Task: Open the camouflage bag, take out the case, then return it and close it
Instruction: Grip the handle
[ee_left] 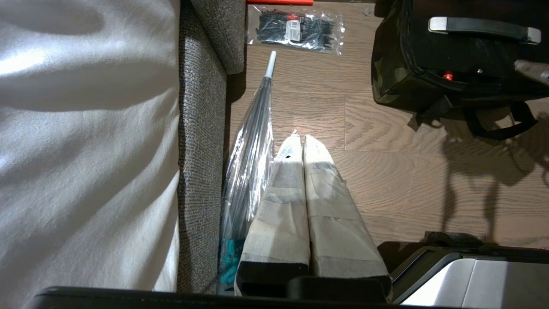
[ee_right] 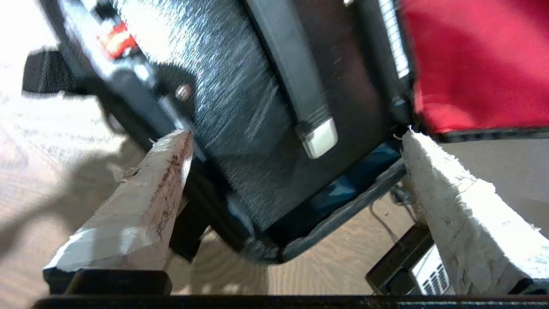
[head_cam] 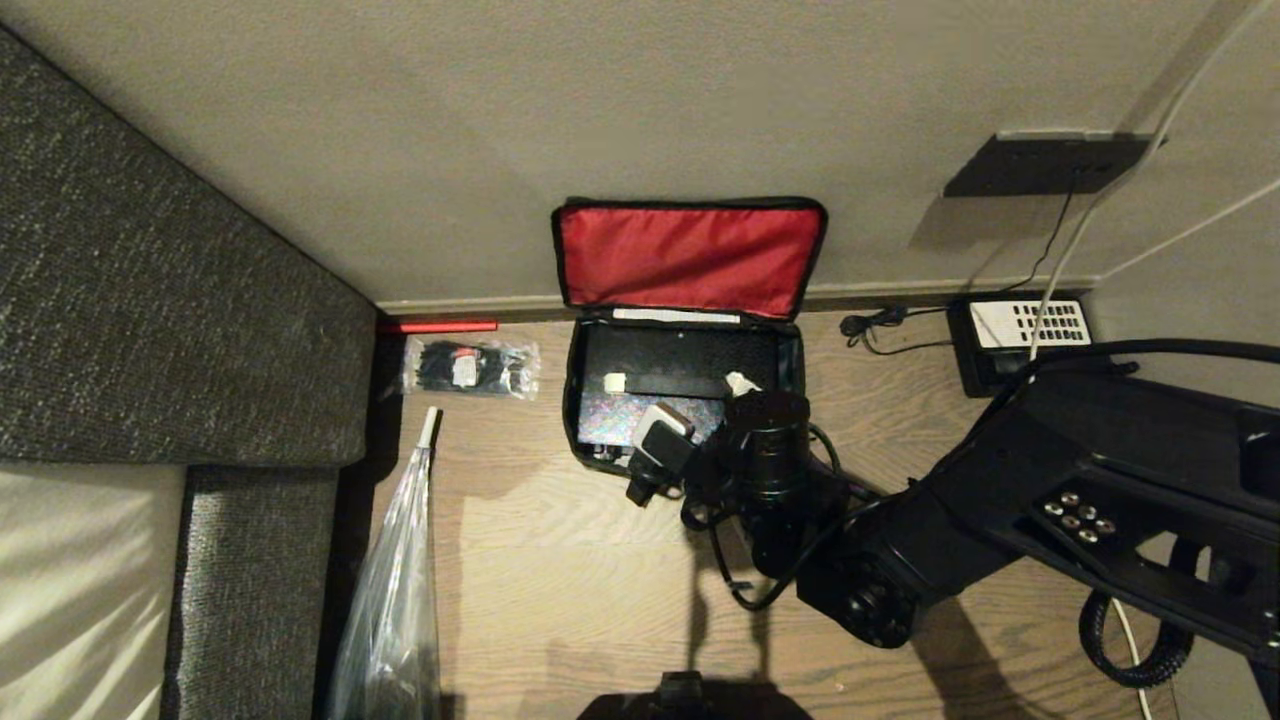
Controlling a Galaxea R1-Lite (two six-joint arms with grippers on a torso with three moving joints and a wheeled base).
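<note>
The right tool (ee_right: 296,146) hangs over the open camouflage bag (head_cam: 585,400), fingers (ee_right: 146,197) spread wide and holding nothing. The case (head_cam: 680,365) lies flat inside the bag, its long axis parallel to the wall (head_cam: 640,120); the red-lined lid leans on that wall. Bare floor (head_cam: 560,580) lies nearer the robot. The left tool (ee_left: 302,143), fingers together, hangs beside the sofa (ee_left: 201,128).

Wood-plank floor (head_cam: 560,590), open camouflage bag (head_cam: 585,440) against the wall with its red-lined lid leaning up, clear packet of black ties (head_cam: 470,367) just left of it, folded clear umbrella (head_cam: 395,590) beside the grey sofa (head_cam: 150,300), black telephone (head_cam: 1020,335) to the right by the wall
</note>
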